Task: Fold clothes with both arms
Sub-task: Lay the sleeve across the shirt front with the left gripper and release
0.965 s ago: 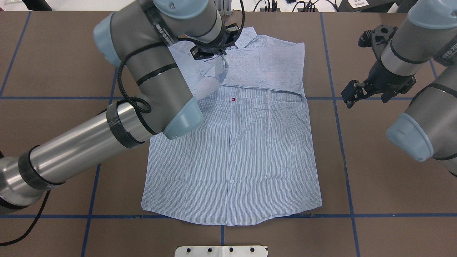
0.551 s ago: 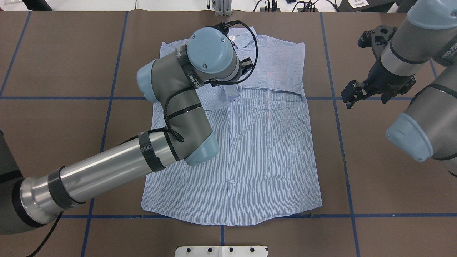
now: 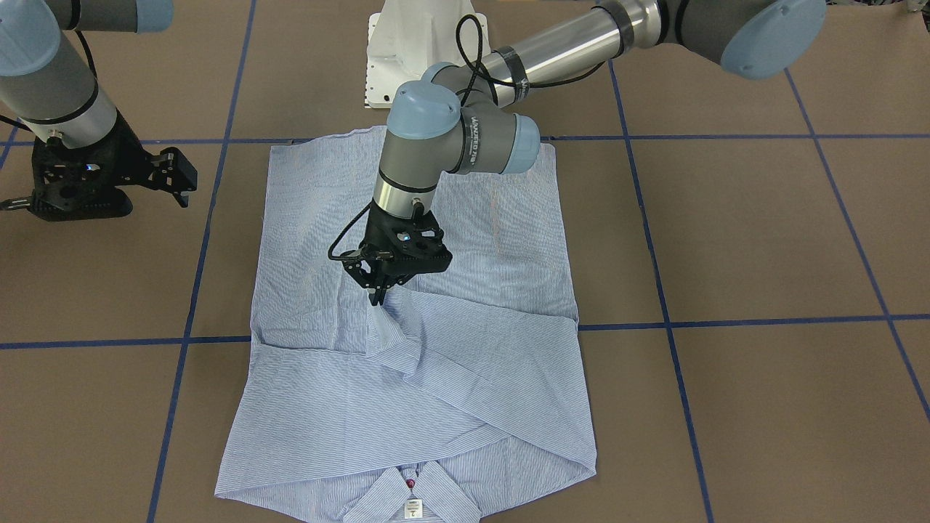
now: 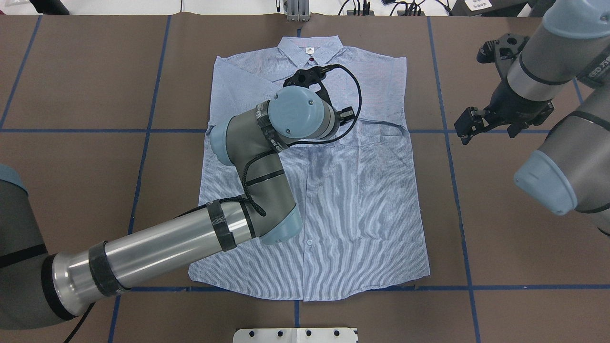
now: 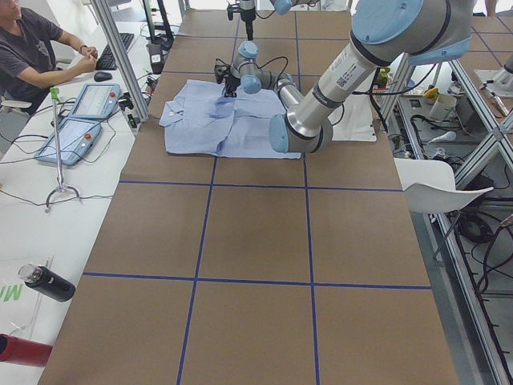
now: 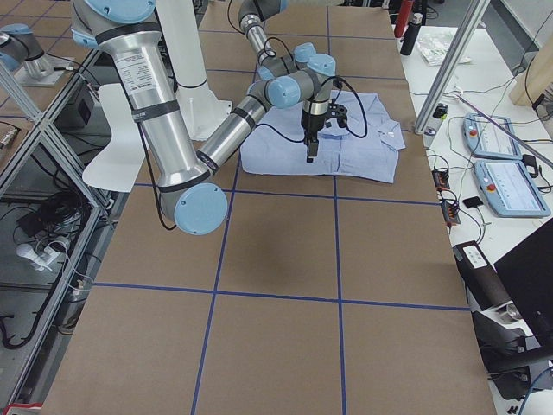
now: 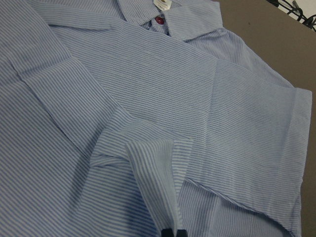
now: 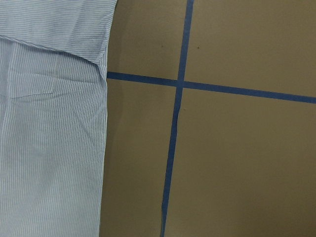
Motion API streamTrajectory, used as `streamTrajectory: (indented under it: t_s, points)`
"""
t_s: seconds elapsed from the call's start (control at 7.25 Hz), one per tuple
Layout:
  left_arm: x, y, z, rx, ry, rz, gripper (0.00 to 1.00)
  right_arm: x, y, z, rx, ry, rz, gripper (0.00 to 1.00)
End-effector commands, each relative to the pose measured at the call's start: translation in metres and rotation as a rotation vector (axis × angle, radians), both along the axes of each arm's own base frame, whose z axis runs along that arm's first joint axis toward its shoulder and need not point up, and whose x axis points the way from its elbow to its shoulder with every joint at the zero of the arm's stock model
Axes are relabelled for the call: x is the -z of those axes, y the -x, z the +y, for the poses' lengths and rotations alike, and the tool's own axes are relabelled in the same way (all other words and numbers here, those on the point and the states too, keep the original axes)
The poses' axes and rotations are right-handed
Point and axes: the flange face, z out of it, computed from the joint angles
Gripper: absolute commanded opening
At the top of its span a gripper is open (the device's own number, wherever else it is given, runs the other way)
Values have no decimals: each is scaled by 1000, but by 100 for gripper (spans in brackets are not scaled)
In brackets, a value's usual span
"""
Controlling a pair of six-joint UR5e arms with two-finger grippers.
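Seen flat on the table [image 4: 71, 71]: the shirt [image 4: 362, 200], front up, buttoned. Runs lengthwise straight away from the robot, collar [image 4: 310, 47] far, hem near. Shows both sleeves folded in across the chest, the right one lying flat below the shoulder.

Reaches over the shirt's middle from the near left with the left arm [image 4: 157, 243], wrist pointing down. Sits directly above the chest midline with the left gripper [image 3: 378, 294], jaws pinched shut on the cuff [image 7: 158, 173] of the left sleeve. Holds that cuff raised just off the cloth below, so the sleeve end hangs in a small tent straight beneath the tips.

Hovers beside the shirt's right edge with the right gripper [image 4: 493, 125], apart from the cloth, over bare table, level with the sleeve fold. Looks open and empty.

Judged: sleeve fold nearly done. Needs only a short drop straight down and a release to lay the cuff flat on the chest. Falls to the left arm, the nearer by far. Leaves the right one aside until the body fold.
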Motion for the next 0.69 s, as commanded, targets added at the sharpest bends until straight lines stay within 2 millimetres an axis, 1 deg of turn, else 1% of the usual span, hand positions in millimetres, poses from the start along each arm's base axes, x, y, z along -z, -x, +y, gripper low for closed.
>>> streamTrajectory:
  t_s: [0.0,0.14,0.28,0.41,0.55]
  points:
    - [11,-16,25,-27,-59,48,0,1,0,0,0,-1,-1,100]
    - [13,-19,30,-36,-61,54,19,0,0,0,0,1,0,100]
    - [16,-27,44,-53,-77,86,82,-2,1,-1,0,4,3,100]
    - [22,-34,58,-60,-86,97,100,-4,1,-1,0,7,7,100]
    - [30,-38,68,-68,-93,109,100,-4,0,-2,-2,6,6,100]
